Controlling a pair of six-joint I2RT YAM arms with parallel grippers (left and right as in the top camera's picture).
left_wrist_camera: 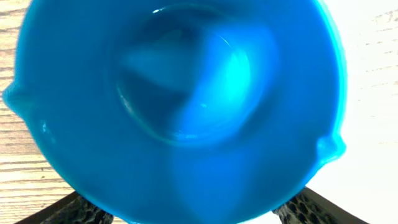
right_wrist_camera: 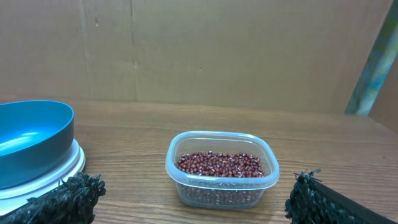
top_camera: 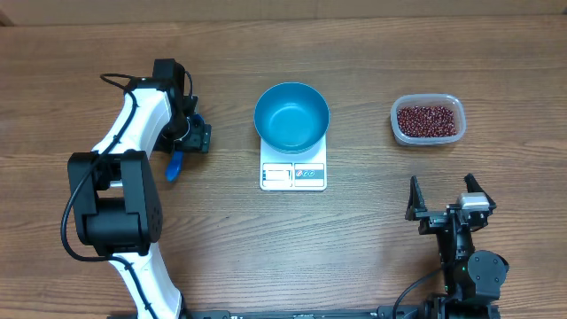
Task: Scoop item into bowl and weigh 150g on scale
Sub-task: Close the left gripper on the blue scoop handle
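The small dark red-brown beans [top_camera: 428,120] lie in a clear plastic tub with round corners [top_camera: 395,122], to the right of the small flat white square scale [top_camera: 293,175] and a bit behind it. The round, deep, bright blue bowl [top_camera: 291,115] sits on top of the scale with no beans in it. The scale has two little panels on its front edge, and their writing is too small to read. To the left of the scale, the left claw [top_camera: 194,134] hangs over a small blue plastic scoop [left_wrist_camera: 180,112]. Its black fingers [left_wrist_camera: 65,213] stand one on each side of the scoop's handle, but I cannot tell if they squeeze it. To the right of the scale and nearer the front, the right claw [top_camera: 443,191] is spread wide and holds nothing. Everything sits on a brown wood table [top_camera: 354,257].
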